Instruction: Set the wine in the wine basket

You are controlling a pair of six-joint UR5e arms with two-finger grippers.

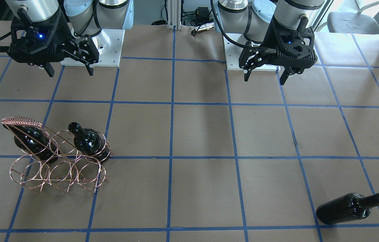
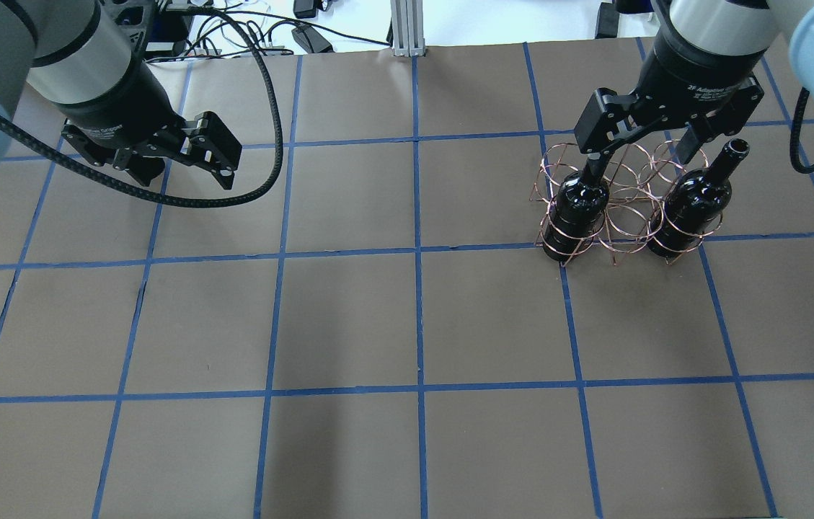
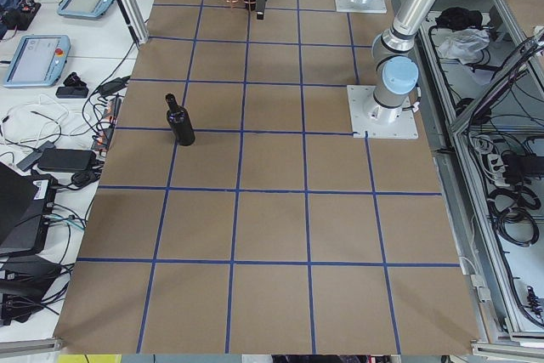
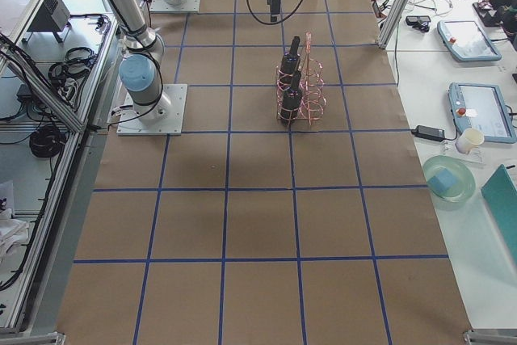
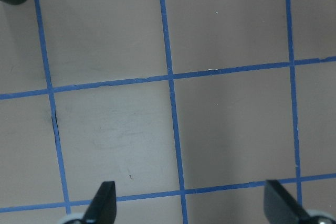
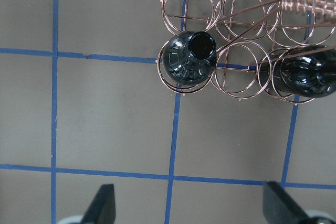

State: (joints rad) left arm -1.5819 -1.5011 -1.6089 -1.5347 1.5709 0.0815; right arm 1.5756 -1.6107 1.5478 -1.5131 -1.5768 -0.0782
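The copper wire wine basket (image 1: 62,168) stands on my right side of the table and also shows in the overhead view (image 2: 626,216). Two dark wine bottles (image 1: 87,141) (image 1: 31,139) stand in its row nearer me, one at each end, with an empty ring between them. A third dark wine bottle (image 1: 348,208) stands alone at the far left of the table and looks upright in the exterior left view (image 3: 178,121). My right gripper (image 2: 639,155) is open and empty, high above the basket. My left gripper (image 2: 183,169) is open and empty over bare table.
The table (image 2: 414,324) is covered in brown paper with a blue tape grid. The arm bases (image 1: 93,47) (image 1: 253,50) sit at the near edge. Tablets, cables and a bowl lie on side benches (image 4: 464,111) beyond the table's far edge.
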